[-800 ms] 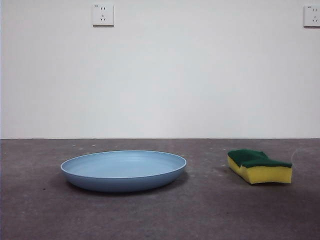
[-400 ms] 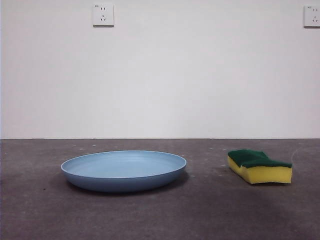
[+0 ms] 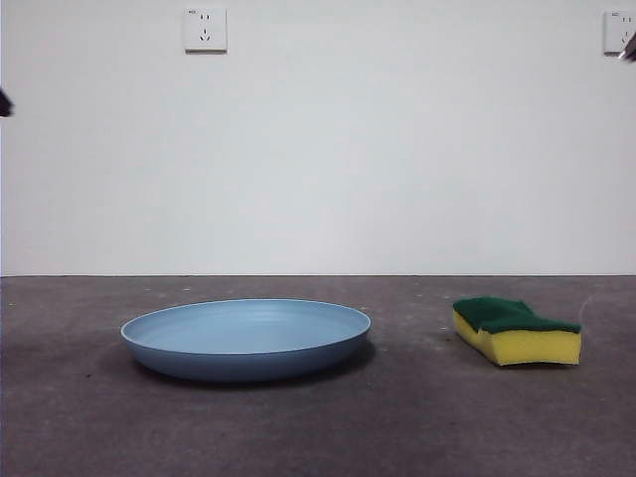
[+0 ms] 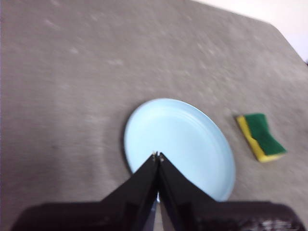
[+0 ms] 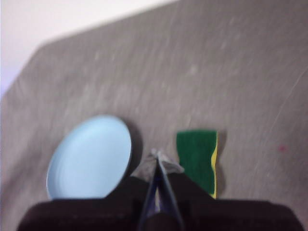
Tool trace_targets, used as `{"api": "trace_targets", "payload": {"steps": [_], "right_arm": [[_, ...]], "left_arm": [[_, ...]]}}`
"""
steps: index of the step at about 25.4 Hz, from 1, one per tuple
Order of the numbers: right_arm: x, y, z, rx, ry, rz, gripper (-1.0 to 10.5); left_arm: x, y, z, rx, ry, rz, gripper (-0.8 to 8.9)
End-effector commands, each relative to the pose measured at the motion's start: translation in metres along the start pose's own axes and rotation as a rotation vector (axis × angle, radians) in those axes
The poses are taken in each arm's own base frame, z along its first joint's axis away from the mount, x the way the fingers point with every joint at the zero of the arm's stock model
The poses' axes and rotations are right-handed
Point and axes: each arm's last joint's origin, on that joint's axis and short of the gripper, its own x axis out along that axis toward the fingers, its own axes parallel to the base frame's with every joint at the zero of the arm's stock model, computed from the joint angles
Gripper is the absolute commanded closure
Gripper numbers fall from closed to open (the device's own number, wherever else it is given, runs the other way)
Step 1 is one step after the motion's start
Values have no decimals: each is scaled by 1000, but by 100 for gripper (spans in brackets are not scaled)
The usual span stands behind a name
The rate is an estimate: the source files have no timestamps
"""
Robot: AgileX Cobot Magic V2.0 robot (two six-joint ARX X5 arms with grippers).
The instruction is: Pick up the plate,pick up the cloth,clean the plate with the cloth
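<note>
Viewing: you have both arms high above the grey table [image 3: 318, 427], each showing in the front view only as a dark tip at a side edge.
Plate: the large, shallow, round light-blue plate [image 3: 245, 338] lies flat on the table, left of centre in the front view, with nothing on it and nothing touching it. You also see it in the left wrist view [image 4: 183, 144] and the right wrist view [image 5: 91, 156].
Cloth: what you have is a small yellow block sponge with a dark green scouring layer [image 3: 515, 331]; it sits on the table, green side up, well apart from the plate and to its right in the front view.
Left gripper: the left gripper [image 4: 157, 156] hangs in the air to the left of the plate; its jaws are pressed together and hold nothing.
Right gripper: the right gripper [image 5: 157, 156] hangs in the air to the right of the sponge; jaws pressed together at the tips, nothing held.
Background: a white wall with two white sockets [image 3: 205, 29], [image 3: 617, 32].
</note>
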Motion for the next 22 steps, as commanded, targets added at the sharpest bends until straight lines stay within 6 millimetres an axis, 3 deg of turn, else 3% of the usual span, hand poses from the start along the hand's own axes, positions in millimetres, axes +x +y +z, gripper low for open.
{"api": "trace_targets", "payload": {"steps": [1, 4, 8, 12, 15, 22], "right_arm": [[12, -3, 3, -40, 88, 28, 930], [24, -7, 3, -17, 142, 36, 800], [33, -11, 2, 2, 183, 27, 544], [34, -12, 1, 5, 188, 24, 501], [34, -12, 1, 5, 188, 24, 501], [34, -12, 1, 5, 189, 25, 502]], "left_arm": [[8, 0, 7, 34, 44, -75, 813], [16, 2, 11, 18, 78, -96, 757], [23, 5, 13, -7, 79, -89, 427], [28, 5, 20, -43, 34, -101, 409], [41, 2, 27, -18, 104, -56, 409], [107, -9, 47, 121, 387, 162, 409]]}}
